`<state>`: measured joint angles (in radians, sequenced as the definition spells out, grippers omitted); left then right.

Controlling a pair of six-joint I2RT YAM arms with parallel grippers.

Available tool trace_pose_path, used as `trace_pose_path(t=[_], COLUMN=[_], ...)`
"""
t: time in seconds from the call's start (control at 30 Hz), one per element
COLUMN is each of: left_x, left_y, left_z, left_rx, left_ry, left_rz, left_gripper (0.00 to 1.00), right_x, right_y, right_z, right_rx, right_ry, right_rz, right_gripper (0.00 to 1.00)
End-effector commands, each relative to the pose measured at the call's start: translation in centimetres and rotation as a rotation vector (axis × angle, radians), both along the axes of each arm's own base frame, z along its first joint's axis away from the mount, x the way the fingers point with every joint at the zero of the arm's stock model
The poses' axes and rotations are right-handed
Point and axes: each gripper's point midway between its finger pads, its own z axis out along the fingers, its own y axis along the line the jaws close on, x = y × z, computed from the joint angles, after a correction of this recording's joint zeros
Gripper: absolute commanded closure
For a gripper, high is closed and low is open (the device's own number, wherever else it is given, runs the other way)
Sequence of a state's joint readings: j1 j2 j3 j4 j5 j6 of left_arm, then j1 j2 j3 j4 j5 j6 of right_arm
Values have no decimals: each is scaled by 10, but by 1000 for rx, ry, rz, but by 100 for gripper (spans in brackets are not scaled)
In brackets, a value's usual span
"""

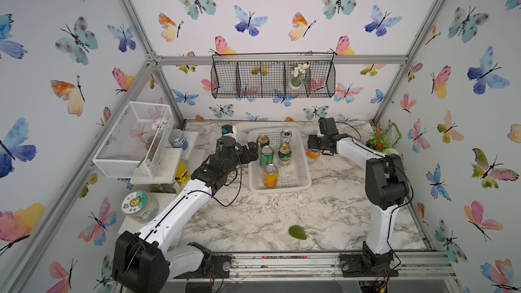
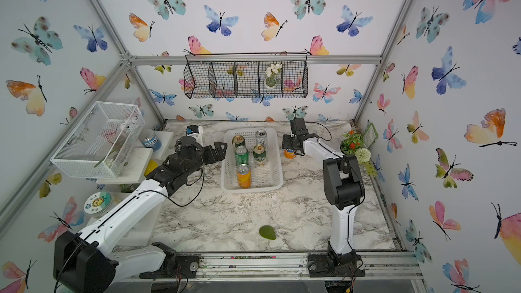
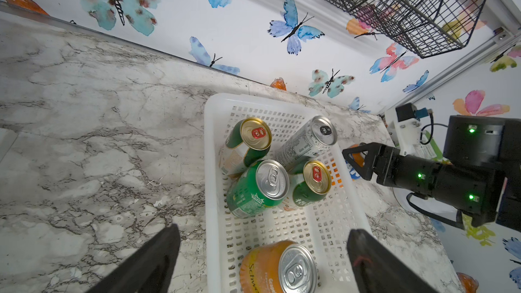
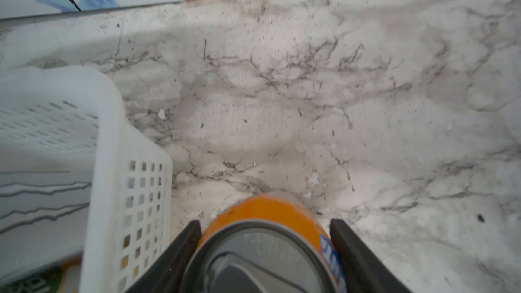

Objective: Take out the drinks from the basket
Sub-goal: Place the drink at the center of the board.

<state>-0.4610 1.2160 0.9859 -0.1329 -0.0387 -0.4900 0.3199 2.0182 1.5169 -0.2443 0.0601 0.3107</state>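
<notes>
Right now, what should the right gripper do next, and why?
Probably open the right gripper and let go. Its fingers clasp the orange can, which is already outside the basket and looks low enough to stand on the table.

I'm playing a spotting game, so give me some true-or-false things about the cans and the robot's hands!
1. The basket holds five cans. True.
2. The right hand has fingers on both sides of an orange can outside the basket. True.
3. The left hand holds the bright green can. False: it is open and empty, near the basket.
4. The silver can is outside the basket. False: it stands inside it.
</notes>
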Motion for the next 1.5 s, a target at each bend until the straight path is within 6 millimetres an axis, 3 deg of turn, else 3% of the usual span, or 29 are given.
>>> trace_pose_path(t=[0.0, 0.3, 0.8, 0.93, 1.13, 1.33, 1.47], left_x=[-4, -4, -6, -5, -6, -10, -16], left_y=[-8, -19, -30, -30, -30, -38, -49], left_z=[3, -7, -11, -11, -12, -16, -20], left_rx=[8, 4, -18, -22, -24, -15, 57], left_ry=[-4, 47, 76, 79, 82, 90, 92], left_rz=[-64, -118, -170, -167, -169, -224, -260], left_gripper=[1, 1, 1, 1, 1, 1, 1], right_x=[31, 29, 29, 30, 34, 35, 23], right_y=[6, 12, 11, 11, 11, 4, -5], right_z=[49, 38, 20, 16, 36, 66, 89], right_rx=[53, 79, 54, 51, 67, 43, 45], right_ry=[-177, -137, -60, -53, -97, -152, -205], right_rz=[-10, 3, -7, -12, -18, -40, -63], right_gripper=[49, 29, 29, 22, 11, 11, 10])
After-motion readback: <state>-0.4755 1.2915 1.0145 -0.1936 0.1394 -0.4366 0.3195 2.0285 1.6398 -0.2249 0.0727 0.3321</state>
